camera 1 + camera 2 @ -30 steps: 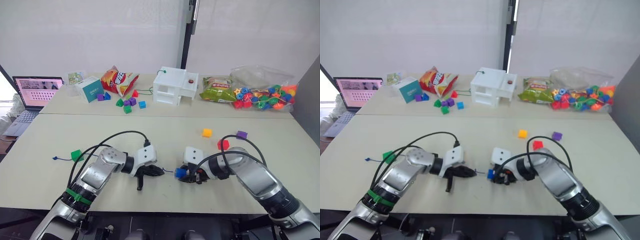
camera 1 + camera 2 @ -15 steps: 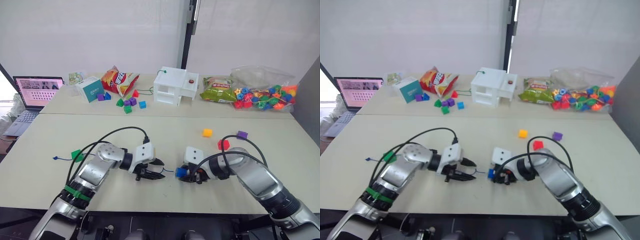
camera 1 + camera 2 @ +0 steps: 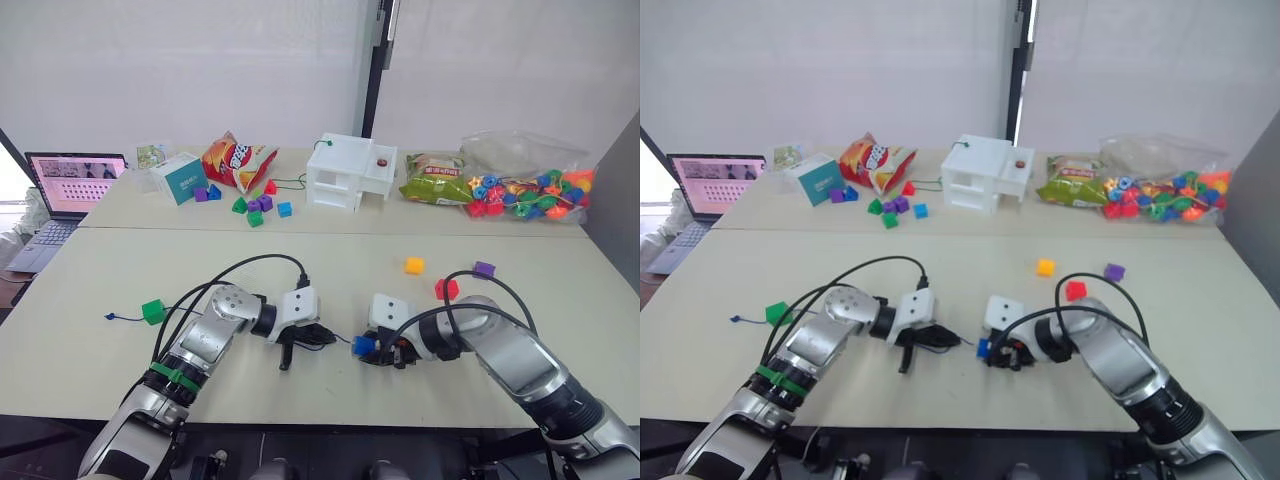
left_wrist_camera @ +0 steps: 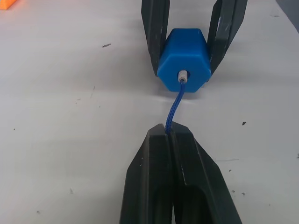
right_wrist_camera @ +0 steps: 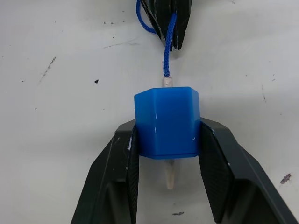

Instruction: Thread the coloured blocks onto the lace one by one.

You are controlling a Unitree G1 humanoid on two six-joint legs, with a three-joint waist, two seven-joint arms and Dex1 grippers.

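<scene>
Lace (image 4: 174, 105) running limp across the table (image 3: 90, 270), green block (image 3: 152, 311) already strung far left; left gripper (image 4: 171, 132) pinched tight on the cord just behind its stiff pale tip; tip poking clean through the blue block (image 5: 167, 122), clamped in the right gripper (image 5: 167, 142); soft string likely to buckle, so best grabbed by the rigid tip emerging beyond the block.
</scene>
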